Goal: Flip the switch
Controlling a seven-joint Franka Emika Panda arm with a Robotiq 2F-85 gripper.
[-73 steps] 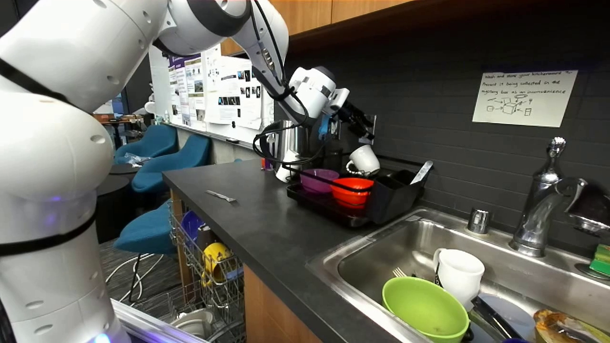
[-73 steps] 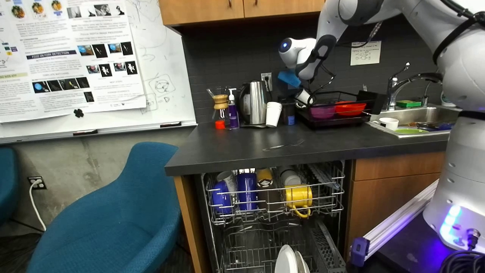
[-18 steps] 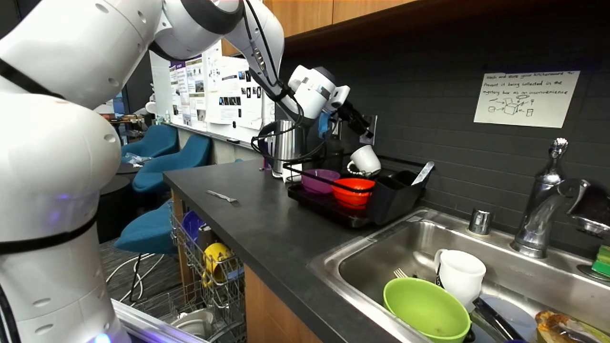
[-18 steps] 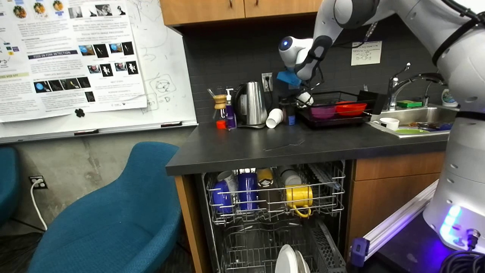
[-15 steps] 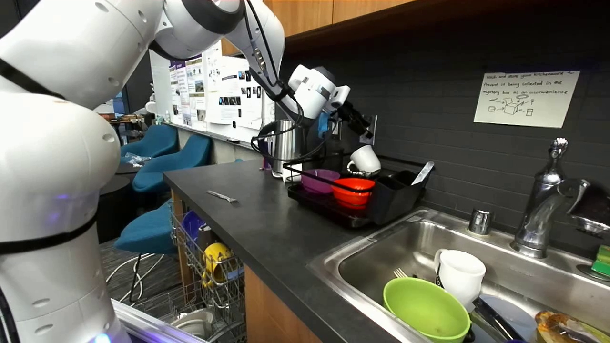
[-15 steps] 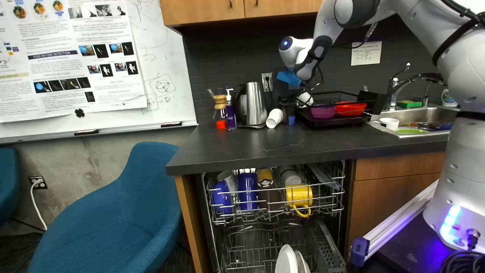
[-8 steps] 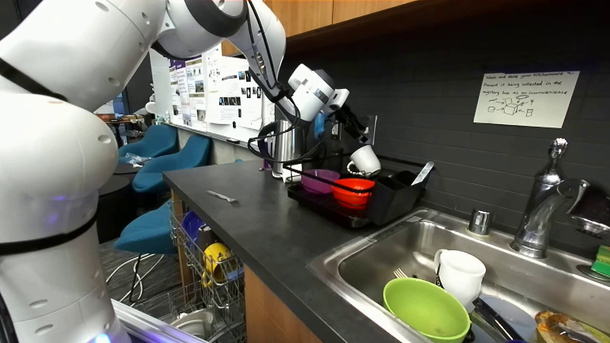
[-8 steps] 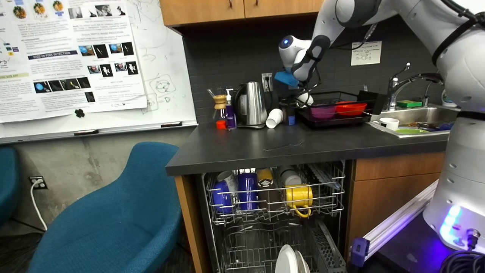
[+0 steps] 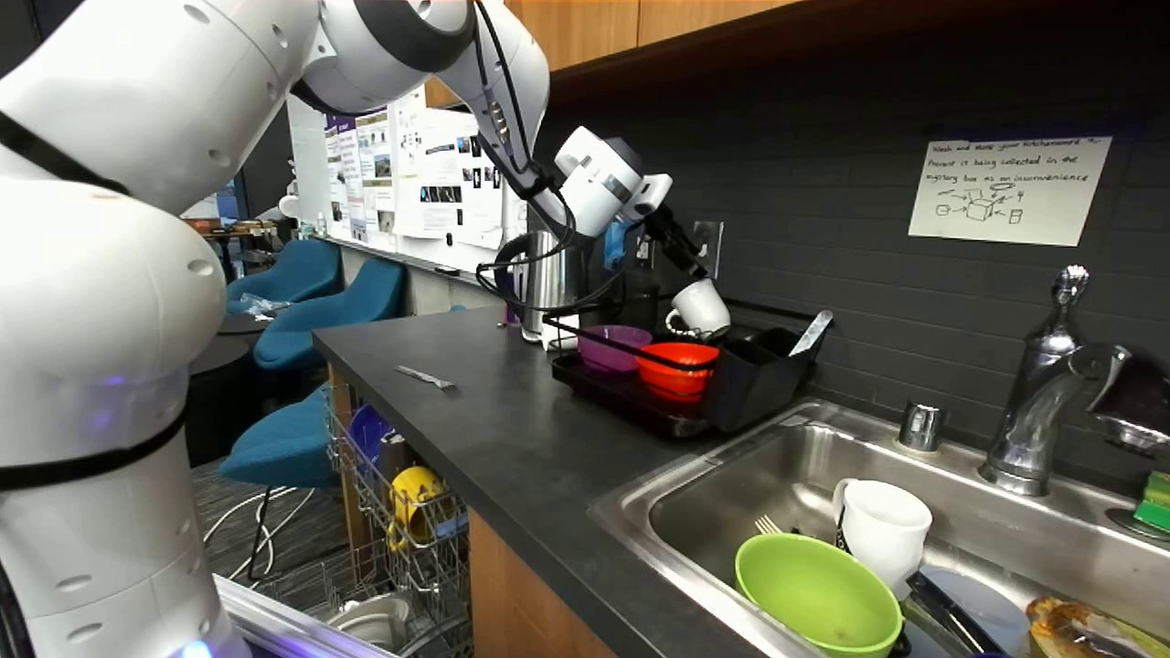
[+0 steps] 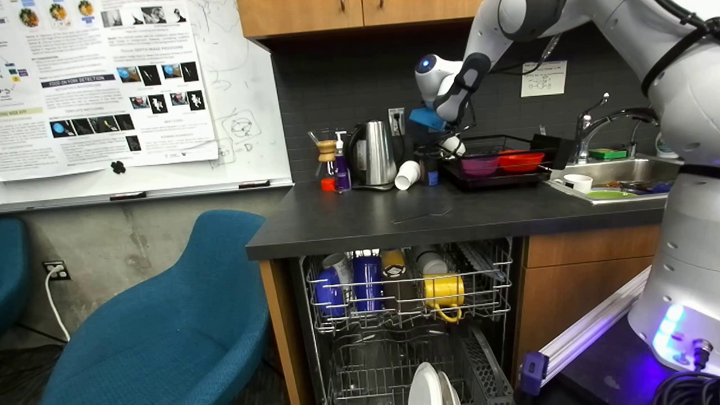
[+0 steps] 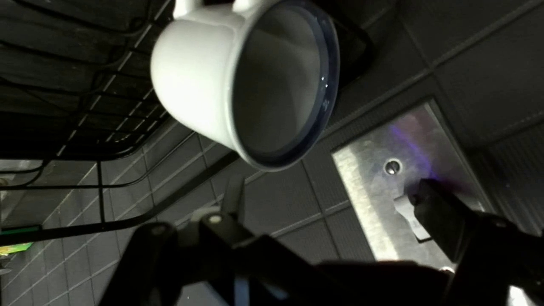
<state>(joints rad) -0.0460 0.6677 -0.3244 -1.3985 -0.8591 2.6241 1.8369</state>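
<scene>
A: Where's the switch (image 11: 412,216)?

B: One white switch, right of centre in the wrist view, on a single metal plate (image 11: 369,182), with one screw (image 11: 392,167) showing clearly above it.

A: And the gripper (image 11: 329,190)?

B: One gripper, its jaws spread wide apart. Of its two fingers (image 11: 442,221), the one at right in that frame overlaps the switch; whether it touches, I can't tell. The other points up from the lower middle, and one white cup (image 11: 191,80) tilts above it.

A: What's in the dish rack (image 9: 612,397)?

B: In an exterior view, near the middle of the frame, it carries that one white cup plus two bowls: one purple bowl (image 9: 605,356), one red bowl (image 9: 676,379).

A: The sink (image 9: 722,489)?

B: Lower right there. One white mug (image 9: 885,530) sits just up and right of one green bowl (image 9: 813,585), among dishes overlapping too much to count. One faucet (image 9: 1028,411) stands at the right edge.

A: The counter (image 9: 512,448)?

B: One fork (image 9: 425,376) lies on it, left of the middle. In an exterior view I also count one kettle (image 10: 382,154) and one purple bottle (image 10: 342,171) near the middle.

A: Below that?

B: The dishwasher (image 10: 374,360), with one yellow mug (image 10: 444,288) higher up and two white plates (image 10: 426,388) leaning at the bottom edge.
</scene>
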